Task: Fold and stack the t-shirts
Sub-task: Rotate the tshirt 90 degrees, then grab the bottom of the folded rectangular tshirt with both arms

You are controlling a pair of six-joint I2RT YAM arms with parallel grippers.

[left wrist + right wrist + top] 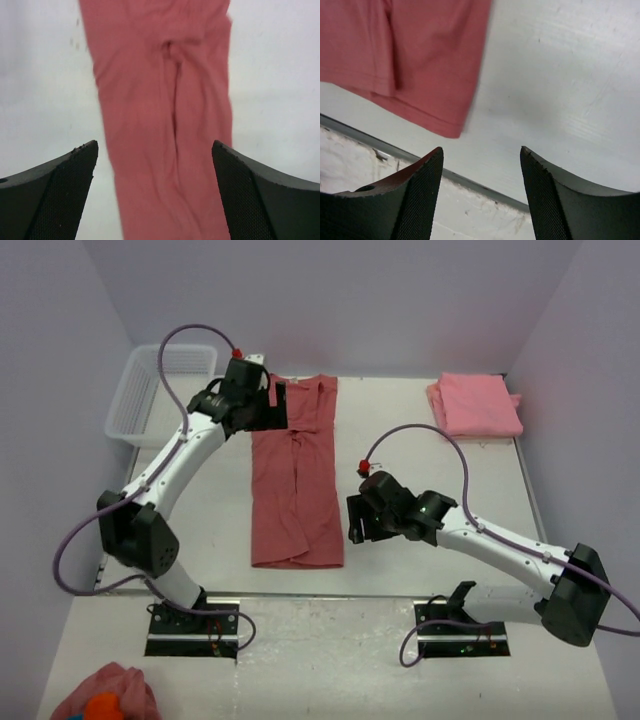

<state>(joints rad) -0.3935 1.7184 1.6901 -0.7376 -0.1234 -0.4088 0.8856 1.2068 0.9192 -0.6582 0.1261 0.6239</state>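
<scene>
We see the red t-shirt point(296, 475) lying as a long narrow strip at mid-frame, and a folded pink t-shirt point(475, 405) at upper right. The left gripper point(279, 405) gapes wide over the strip's top end. The right gripper point(357, 520), jaws apart and empty, sits beside its lower-right corner.

White table point(420, 450): bears a dusty-red t-shirt point(297, 480) down the middle, folded into a long strip, hem close to the near edge. Holds a folded salmon t-shirt point(476, 405) at the far right corner, well apart. Carries a white mesh basket point(135, 405) at the far left edge.
</scene>
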